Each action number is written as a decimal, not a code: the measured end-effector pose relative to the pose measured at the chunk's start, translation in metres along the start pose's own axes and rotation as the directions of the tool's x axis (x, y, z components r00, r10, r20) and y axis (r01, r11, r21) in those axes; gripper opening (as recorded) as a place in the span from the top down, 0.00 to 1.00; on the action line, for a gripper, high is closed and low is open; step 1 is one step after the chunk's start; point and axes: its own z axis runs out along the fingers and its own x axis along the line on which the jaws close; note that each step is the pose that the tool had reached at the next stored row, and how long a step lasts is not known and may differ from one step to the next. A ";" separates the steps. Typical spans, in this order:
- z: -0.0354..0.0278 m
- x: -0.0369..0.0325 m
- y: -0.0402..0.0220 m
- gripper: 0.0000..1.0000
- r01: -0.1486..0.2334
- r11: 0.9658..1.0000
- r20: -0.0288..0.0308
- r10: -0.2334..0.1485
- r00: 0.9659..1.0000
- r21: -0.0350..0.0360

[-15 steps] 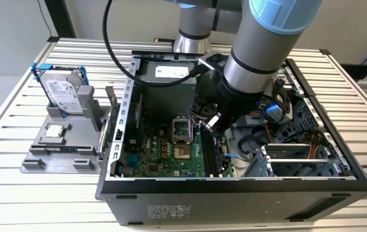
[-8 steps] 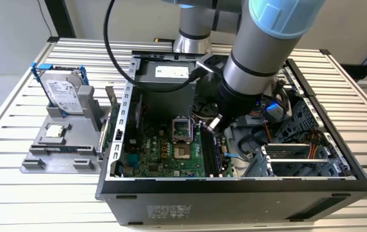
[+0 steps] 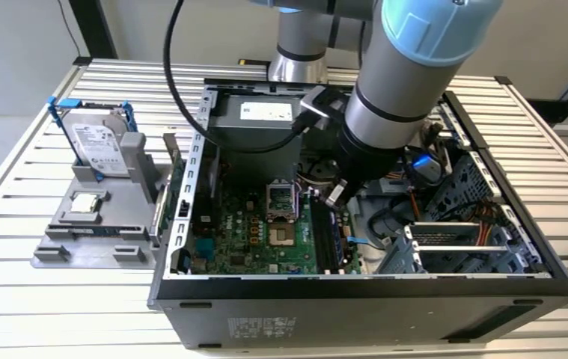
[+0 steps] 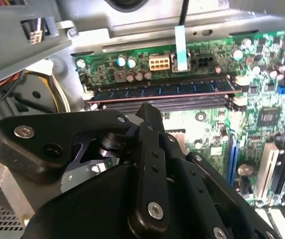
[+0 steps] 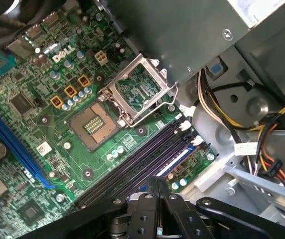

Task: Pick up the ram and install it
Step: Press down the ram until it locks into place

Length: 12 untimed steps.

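The ram [image 4: 162,90] is a long dark stick with blue-black chips. It lies along the outermost memory slot of the green motherboard [image 4: 262,99], between two white latches. In the first wrist view the ram [image 5: 178,156] shows as a thin bluish strip beside the empty dark slots [image 5: 132,172]. My gripper [image 5: 157,185] hangs just above these slots, shut, with its two black fingers pressed together and nothing between them. In the exterior view the gripper [image 3: 336,196] is down inside the open computer case [image 3: 364,288], over the slots.
An open processor socket [image 5: 138,85] sits close beside the slots. Yellow, orange and black cables [image 5: 262,130] and a drive cage [image 3: 453,243] crowd the exterior view's right. Outside the case, a grey holder [image 3: 94,239] carries a blue-framed hard drive [image 3: 99,142] and a square chip [image 3: 84,202].
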 end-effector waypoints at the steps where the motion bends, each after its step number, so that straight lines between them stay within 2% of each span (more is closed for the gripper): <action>1: 0.0002 0.0000 0.0000 1.00 0.012 1.000 0.004 -0.012 1.000 0.004; 2: 0.0005 0.0000 0.0000 1.00 0.025 1.000 0.007 -0.025 1.000 0.008; 4: 0.0006 0.0000 -0.0001 1.00 0.061 0.998 0.009 -0.061 0.998 0.012; 7: 0.0012 0.0001 -0.0001 1.00 0.112 0.994 0.015 -0.112 0.994 0.021; 10: 0.0022 0.0002 -0.0002 1.00 0.161 0.986 0.021 -0.162 0.987 0.034; 11: 0.0026 0.0002 -0.0003 1.00 0.179 0.983 0.022 -0.180 0.984 0.036; 12: 0.0032 0.0002 -0.0004 1.00 0.197 0.980 0.021 -0.198 0.980 0.035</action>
